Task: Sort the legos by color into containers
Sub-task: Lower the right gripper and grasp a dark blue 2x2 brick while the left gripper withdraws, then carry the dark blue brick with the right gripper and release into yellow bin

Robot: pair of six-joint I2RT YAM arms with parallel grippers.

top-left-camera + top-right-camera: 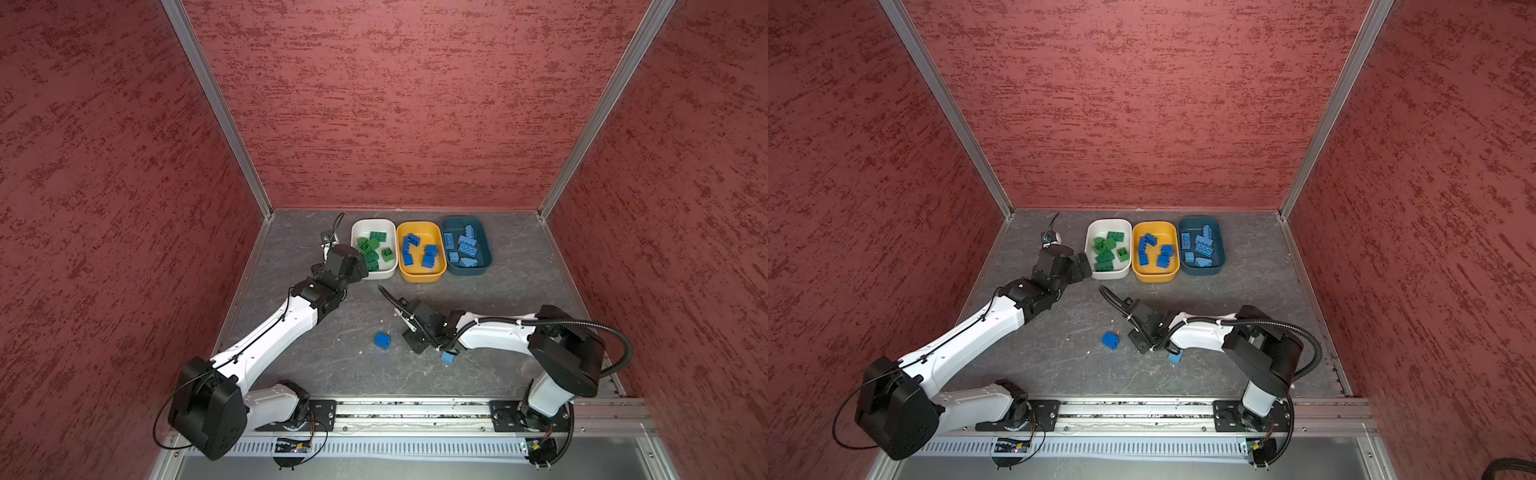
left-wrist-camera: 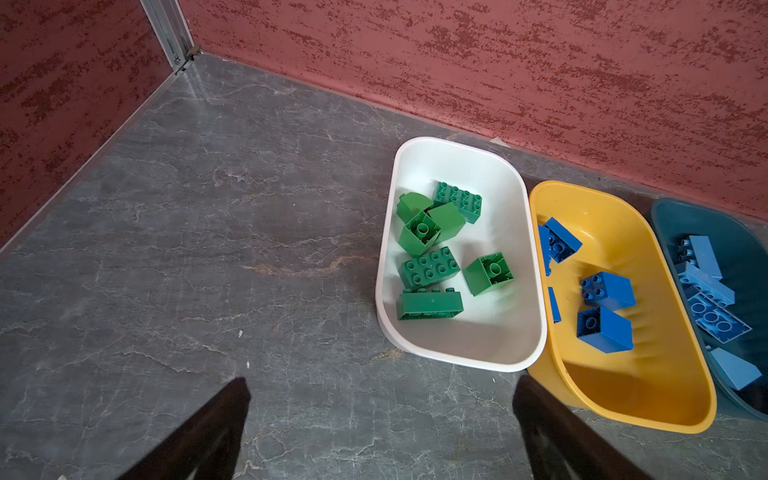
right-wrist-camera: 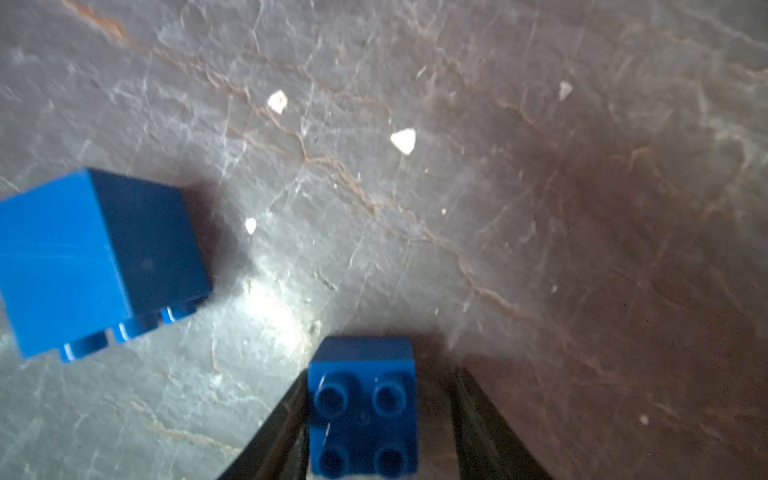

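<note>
Only the right wrist view shows the right gripper round a small blue studded brick on open grey table, one finger not touching; the left gripper gapes empty by the white plastic tub.

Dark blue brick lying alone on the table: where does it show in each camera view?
In a top view: dark blue brick low centre, left of the right gripper.
In a top view: same place.
Left wrist: not in it.
Right wrist: large, at the picture's edge, apart from the small brick.
Shared landmark: the right gripper, in both top views too.
</note>
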